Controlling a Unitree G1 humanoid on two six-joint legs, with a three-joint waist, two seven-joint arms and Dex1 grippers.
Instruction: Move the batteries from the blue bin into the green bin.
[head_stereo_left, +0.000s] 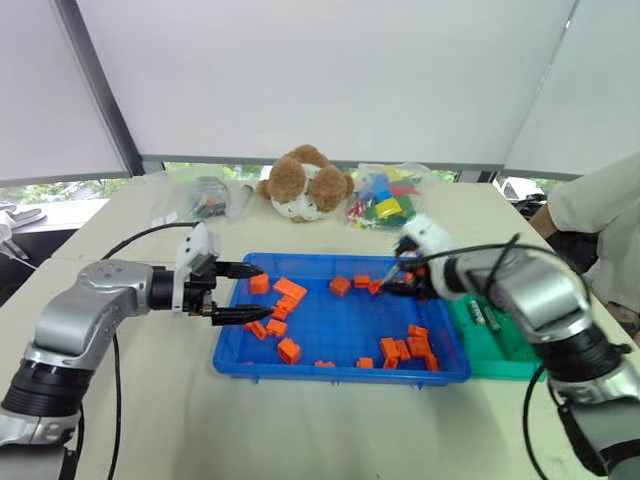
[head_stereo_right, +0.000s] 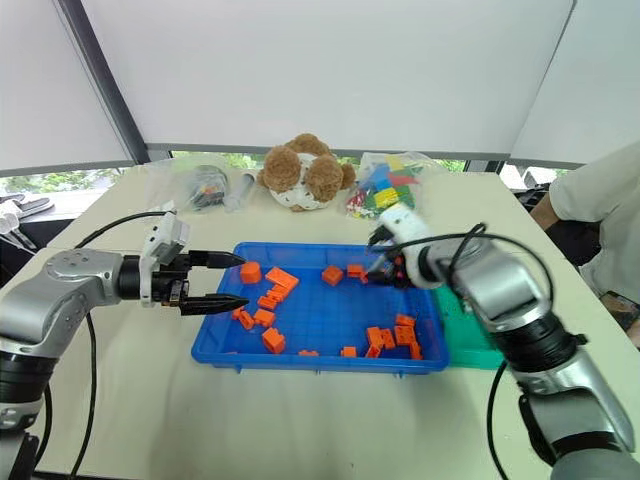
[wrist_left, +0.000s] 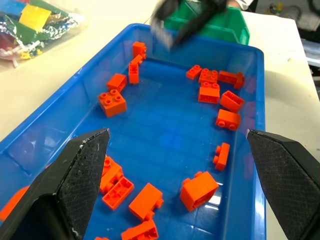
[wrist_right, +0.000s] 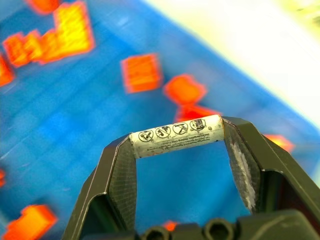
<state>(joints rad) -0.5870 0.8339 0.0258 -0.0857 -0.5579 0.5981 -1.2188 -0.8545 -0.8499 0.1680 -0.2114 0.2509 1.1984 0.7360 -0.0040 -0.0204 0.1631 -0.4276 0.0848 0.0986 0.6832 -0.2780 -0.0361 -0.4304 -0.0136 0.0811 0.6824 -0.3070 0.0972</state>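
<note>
One battery (wrist_right: 176, 135) is clamped end to end between the fingers (wrist_right: 121, 182) of the right hand (wrist_right: 177, 172), lying crosswise with its printed symbols facing the wrist camera. The right hand (head_stereo_left: 400, 280) hangs above the blue bin (head_stereo_left: 340, 340), near the bin's far right corner, and the battery is clear of the bin floor beneath it. Just to the right of that hand sits the green bin (head_stereo_left: 500, 345), touching the blue bin's side, with at least one battery (head_stereo_left: 478, 314) lying inside. Orange blocks (head_stereo_left: 288, 292) are scattered across the blue bin below and to the left of the hand. The left hand (head_stereo_left: 250, 292) is open and holds nothing, its fingers (wrist_left: 82, 170) spread wide and pointing level over the blue bin's left edge. Beyond both hands, on the table (head_stereo_left: 150, 420), lie a plush toy (head_stereo_left: 305, 185), a bag of coloured blocks (head_stereo_left: 385, 195) and clear bags (head_stereo_left: 195, 195). A person's sleeve (head_stereo_left: 600, 205) shows at the far right.
</note>
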